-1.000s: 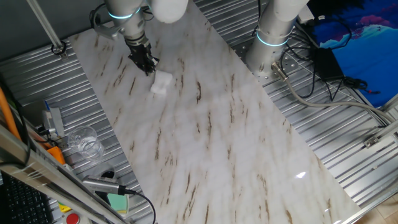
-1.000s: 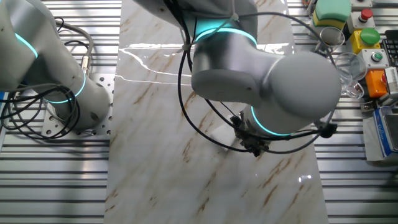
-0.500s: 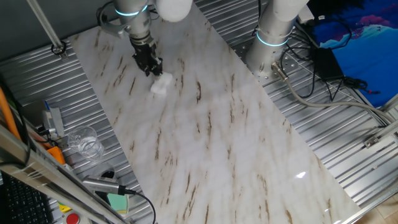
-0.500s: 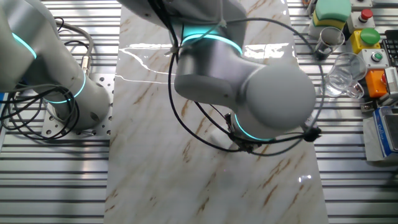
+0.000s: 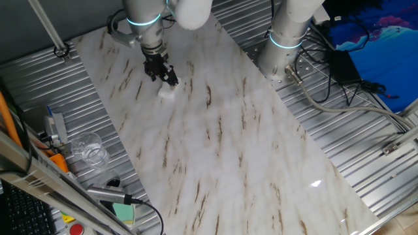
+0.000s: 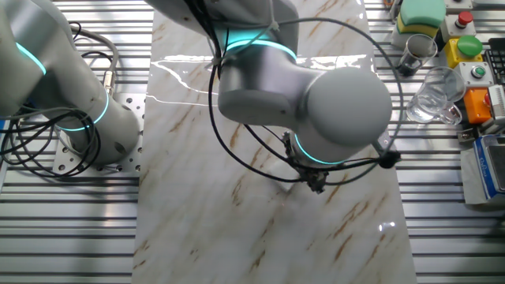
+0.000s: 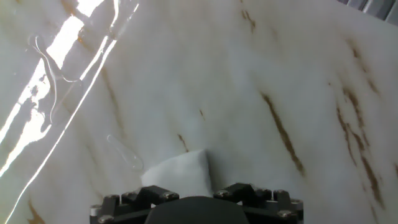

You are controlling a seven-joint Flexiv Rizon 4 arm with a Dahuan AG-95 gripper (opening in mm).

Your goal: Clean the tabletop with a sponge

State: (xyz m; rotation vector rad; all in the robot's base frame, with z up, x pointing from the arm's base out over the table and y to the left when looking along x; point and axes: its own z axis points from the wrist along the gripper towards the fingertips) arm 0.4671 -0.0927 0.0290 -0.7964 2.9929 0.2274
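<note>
The tabletop [image 5: 228,150] is a long glossy white marble slab with brown streaks; it also shows in the other fixed view [image 6: 197,229] and fills the hand view [image 7: 280,74]. The sponge [image 5: 167,92], a small white soft block, lies on its far left part. My gripper [image 5: 164,75] points down, right above the sponge's far edge. In the hand view the sponge [image 7: 179,172] lies just ahead of the gripper [image 7: 193,198], whose two black fingers stand apart on either side of it, open. In the other fixed view the arm hides most of the sponge; the gripper [image 6: 314,184] shows below the wrist.
A second arm's base [image 5: 286,40] stands at the slab's far right edge, with cables [image 5: 326,78] beside it. A clear glass cup [image 5: 88,149], a pale green block with a dark top [image 5: 123,210] and tools lie on the ribbed metal surface at the left.
My gripper has moved right and a little nearer across the slab, from beside the sponge to right over it. The sponge has stayed about where it was.
</note>
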